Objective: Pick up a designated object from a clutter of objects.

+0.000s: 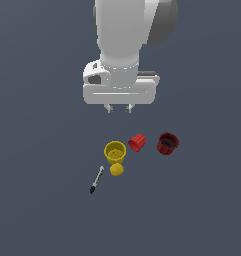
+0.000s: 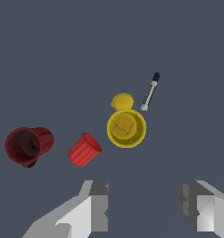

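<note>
Your gripper hangs above clutter, spread wide, holding nothing; dark red ribbed cup sits on desk at 3 o'clock end of group, just beside small red cup; yellow cup at 9 o'clock of that.

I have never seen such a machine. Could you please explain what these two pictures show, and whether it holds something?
It is a simulated robot arm. The exterior view shows it from outside; its tool hangs open above the objects, holding nothing. The wrist view comes from a camera on the arm, looking down past the two fingers. On the grey surface lie a dark red ribbed cup, a small bright red cup, a yellow cup, a yellow ball and a thin pen-like stick.
</note>
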